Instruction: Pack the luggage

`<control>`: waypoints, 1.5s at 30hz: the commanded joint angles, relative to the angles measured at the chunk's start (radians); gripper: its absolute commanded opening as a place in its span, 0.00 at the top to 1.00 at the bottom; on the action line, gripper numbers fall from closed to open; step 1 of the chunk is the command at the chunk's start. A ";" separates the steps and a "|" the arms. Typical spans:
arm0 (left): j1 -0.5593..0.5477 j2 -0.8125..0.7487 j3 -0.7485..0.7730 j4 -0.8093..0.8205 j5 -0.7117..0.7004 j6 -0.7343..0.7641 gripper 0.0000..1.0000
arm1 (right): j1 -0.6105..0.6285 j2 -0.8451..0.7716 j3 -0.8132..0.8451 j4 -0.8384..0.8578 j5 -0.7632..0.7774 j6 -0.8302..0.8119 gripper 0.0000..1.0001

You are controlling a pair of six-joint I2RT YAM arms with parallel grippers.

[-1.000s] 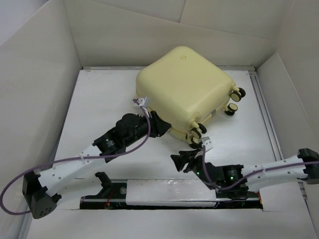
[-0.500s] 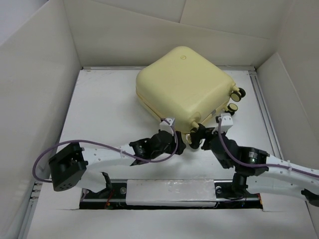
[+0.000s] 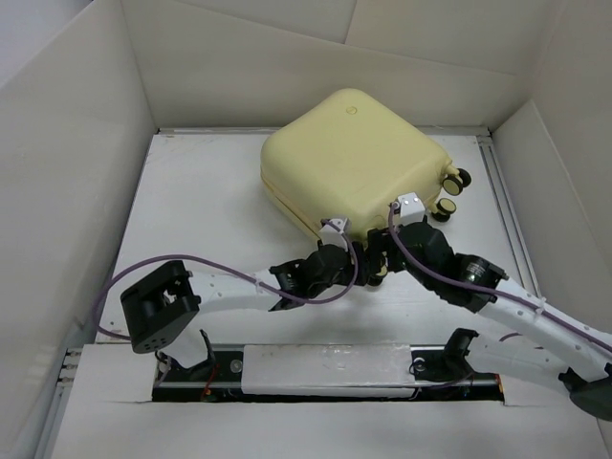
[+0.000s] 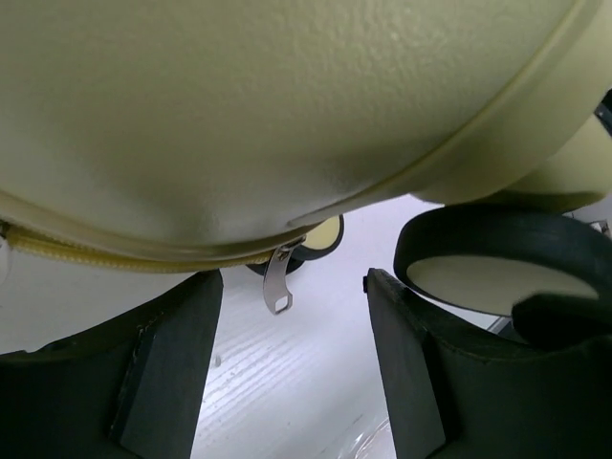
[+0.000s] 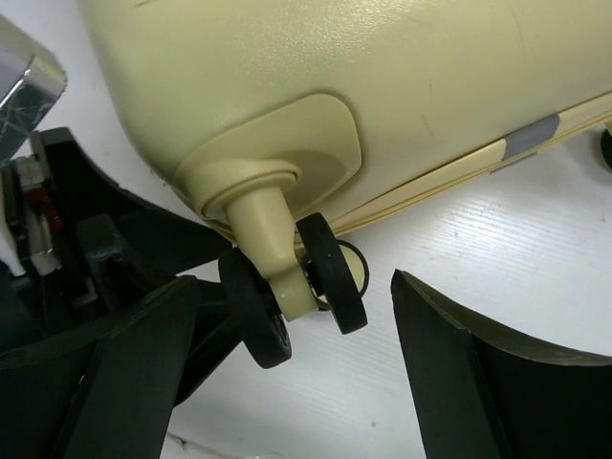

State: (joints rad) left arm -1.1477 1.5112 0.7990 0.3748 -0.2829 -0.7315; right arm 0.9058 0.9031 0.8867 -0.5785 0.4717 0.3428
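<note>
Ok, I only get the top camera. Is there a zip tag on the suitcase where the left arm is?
Observer: Yes. The left wrist view shows a metal zip pull hanging from the suitcase seam, in line with the gap of the left gripper.
Operator: Is it grabbing it?
Observer: No. The fingers stand wide apart, one on each side, pinching nothing.
Operator: What about the right one?
Observer: Its wrist view shows a twin caster wheel in front of the open right gripper, not gripped.
</note>
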 commanded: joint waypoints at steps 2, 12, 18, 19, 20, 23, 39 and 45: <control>0.000 0.027 0.055 0.056 -0.022 -0.006 0.43 | -0.086 -0.020 0.003 0.046 -0.226 -0.102 0.13; 0.000 0.060 0.046 0.088 -0.071 -0.045 0.79 | -0.206 0.022 -0.006 0.080 -0.410 -0.165 0.25; 0.000 0.060 0.035 0.065 -0.127 -0.045 1.00 | -0.216 0.042 -0.015 0.091 -0.446 -0.183 0.16; 0.000 0.050 0.025 0.065 -0.127 -0.045 1.00 | -0.226 0.042 -0.015 0.091 -0.446 -0.183 0.16; 0.000 0.040 0.025 0.065 -0.127 -0.045 1.00 | -0.226 0.055 -0.015 0.091 -0.446 -0.183 0.16; 0.000 0.020 -0.015 0.076 -0.139 -0.045 1.00 | -0.235 0.103 0.007 0.091 -0.446 -0.192 0.19; 0.040 -0.100 -0.144 -0.074 -0.292 0.007 1.00 | -0.289 0.085 -0.008 0.063 -0.404 -0.162 1.00; 0.049 -0.140 -0.176 -0.214 -0.396 -0.017 1.00 | -0.289 0.066 0.001 0.037 -0.383 -0.162 1.00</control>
State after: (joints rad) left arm -1.1355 1.4059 0.6720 0.3534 -0.5064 -0.7574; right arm 0.6582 1.0210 0.8722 -0.5152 -0.0208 0.1699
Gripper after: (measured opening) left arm 0.006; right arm 0.589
